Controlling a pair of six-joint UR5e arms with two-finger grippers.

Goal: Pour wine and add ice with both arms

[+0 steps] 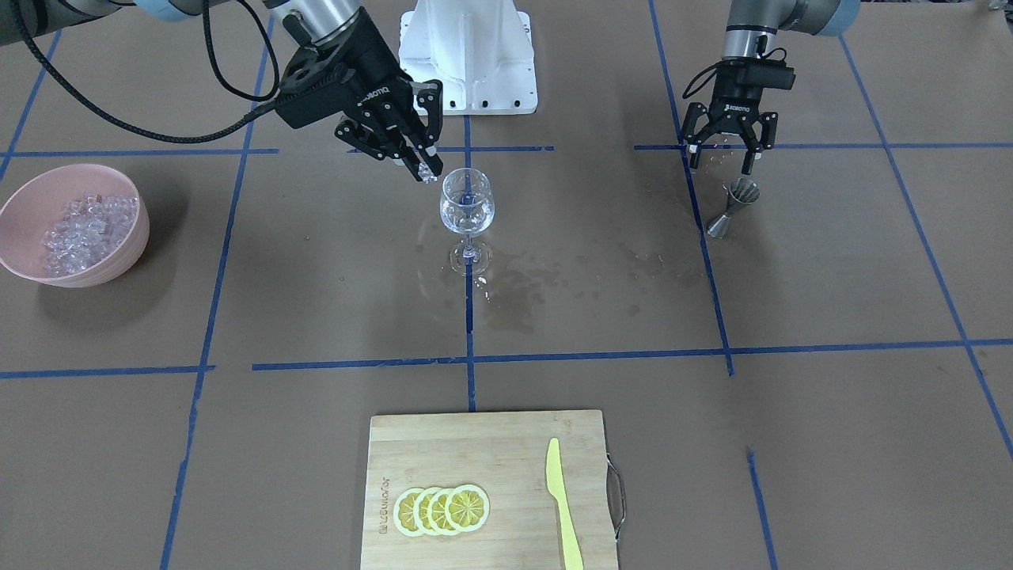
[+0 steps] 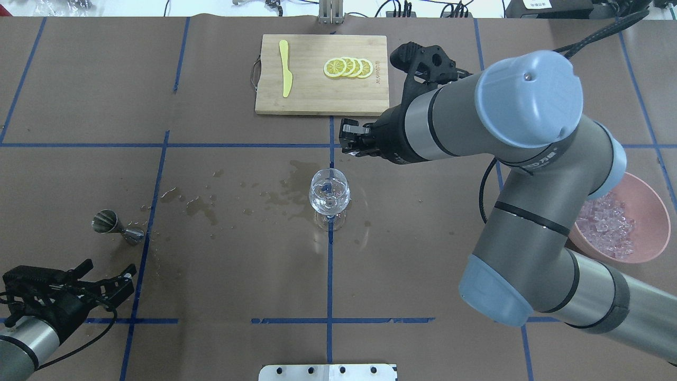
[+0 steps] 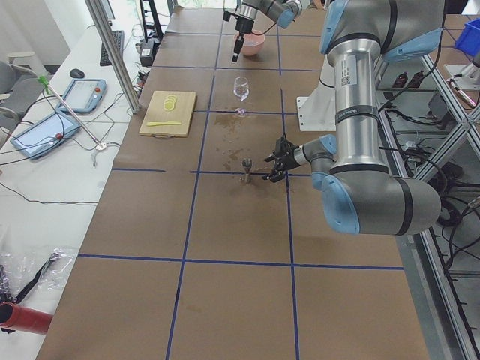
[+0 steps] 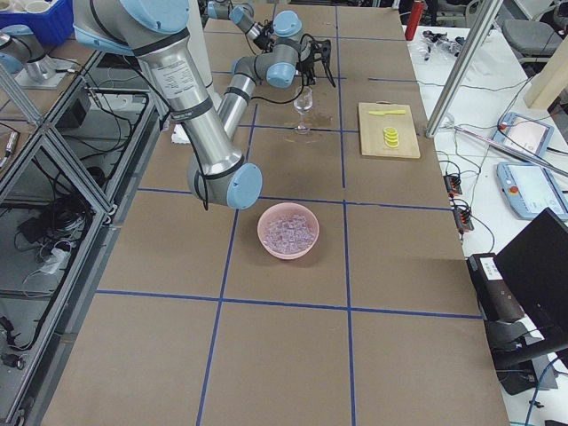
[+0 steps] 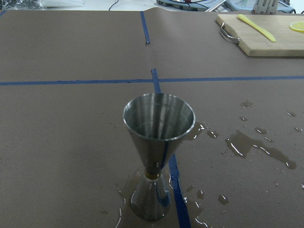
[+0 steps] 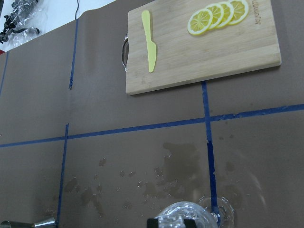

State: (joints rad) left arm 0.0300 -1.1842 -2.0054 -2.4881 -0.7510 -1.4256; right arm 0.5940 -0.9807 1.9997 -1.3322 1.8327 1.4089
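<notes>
A clear stemmed glass (image 1: 467, 212) with clear contents stands upright at mid-table, also in the overhead view (image 2: 329, 197). My right gripper (image 1: 426, 172) hangs tilted just beside and above its rim, shut on a small ice cube (image 1: 430, 177). In the right wrist view the cube (image 6: 170, 222) sits between the fingertips over the glass rim (image 6: 190, 211). More ice (image 1: 81, 228) fills a pink bowl (image 1: 32, 198). My left gripper (image 1: 722, 161) is open and empty, just behind a steel jigger (image 1: 732, 207) that stands upright (image 5: 159, 156).
Spilled liquid (image 1: 522, 293) wets the paper around the glass and the jigger. A wooden cutting board (image 1: 443, 443) with lemon slices (image 1: 442, 509) and a yellow knife (image 1: 563, 507) lies at the near edge. The white base block (image 1: 467, 55) stands behind the glass.
</notes>
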